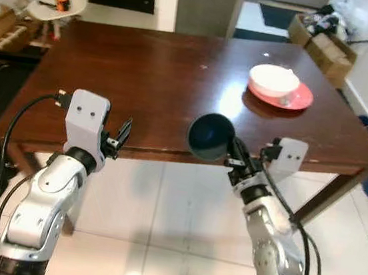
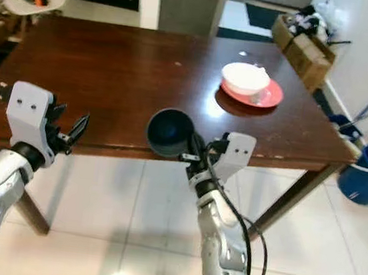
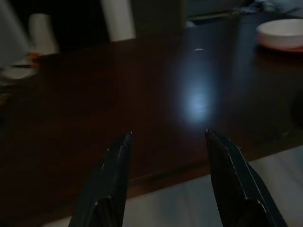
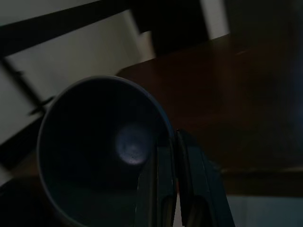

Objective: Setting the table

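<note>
My right gripper is shut on the rim of a dark blue bowl, held tilted at the near edge of the brown wooden table. In the right wrist view the bowl fills the left side with its rim pinched between the fingers. A white bowl sits on a red plate at the table's right side. My left gripper hangs open just off the table's near edge on the left; its fingers stand apart with nothing between them.
Cardboard boxes stand on the floor beyond the table at the right. A white chair with an orange object is at the far left. A blue bucket and a broom handle are on the right. White tiled floor lies below.
</note>
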Motion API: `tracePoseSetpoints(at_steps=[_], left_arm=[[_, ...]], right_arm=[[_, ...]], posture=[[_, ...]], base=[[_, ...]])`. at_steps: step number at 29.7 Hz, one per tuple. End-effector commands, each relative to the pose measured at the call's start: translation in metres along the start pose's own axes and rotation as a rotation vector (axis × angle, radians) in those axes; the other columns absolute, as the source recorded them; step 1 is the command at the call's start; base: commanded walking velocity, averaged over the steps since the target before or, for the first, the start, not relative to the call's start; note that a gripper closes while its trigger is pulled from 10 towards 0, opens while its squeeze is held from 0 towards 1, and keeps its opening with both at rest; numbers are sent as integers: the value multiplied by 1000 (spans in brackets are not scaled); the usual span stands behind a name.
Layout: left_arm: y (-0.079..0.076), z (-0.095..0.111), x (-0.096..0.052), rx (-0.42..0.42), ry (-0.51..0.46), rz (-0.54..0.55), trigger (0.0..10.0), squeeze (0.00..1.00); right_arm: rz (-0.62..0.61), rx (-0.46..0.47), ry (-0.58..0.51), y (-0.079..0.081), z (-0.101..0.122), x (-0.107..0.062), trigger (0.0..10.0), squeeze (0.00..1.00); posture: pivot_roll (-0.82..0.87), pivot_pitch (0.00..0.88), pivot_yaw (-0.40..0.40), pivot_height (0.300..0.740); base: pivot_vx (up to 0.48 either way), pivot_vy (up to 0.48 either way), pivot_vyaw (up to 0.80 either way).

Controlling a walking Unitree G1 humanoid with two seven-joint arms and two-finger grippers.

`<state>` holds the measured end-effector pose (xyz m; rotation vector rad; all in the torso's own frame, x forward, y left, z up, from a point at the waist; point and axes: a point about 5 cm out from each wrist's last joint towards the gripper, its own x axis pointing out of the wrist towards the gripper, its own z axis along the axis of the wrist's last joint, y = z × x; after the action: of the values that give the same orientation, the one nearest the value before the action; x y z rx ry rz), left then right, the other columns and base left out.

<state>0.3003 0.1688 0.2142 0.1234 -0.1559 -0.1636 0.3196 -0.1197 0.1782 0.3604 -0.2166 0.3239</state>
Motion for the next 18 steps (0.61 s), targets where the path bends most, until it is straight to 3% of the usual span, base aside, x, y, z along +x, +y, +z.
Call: tracePoseSetpoints(at_steps=[1, 18], left_arm=[[-1, -3, -1, -3, 13, -5, 10000, 0], [-4, -2, -1, -19, 6, -21, 10000, 0]], right_arm=[[-22, -3, 6, -6, 0, -3, 10000, 0], [-25, 3, 11, -7, 0, -2, 10000, 0]], posture=[[62, 58, 65, 740], [60, 56, 64, 740]], base=[[0, 0, -800], [0, 0, -800]])
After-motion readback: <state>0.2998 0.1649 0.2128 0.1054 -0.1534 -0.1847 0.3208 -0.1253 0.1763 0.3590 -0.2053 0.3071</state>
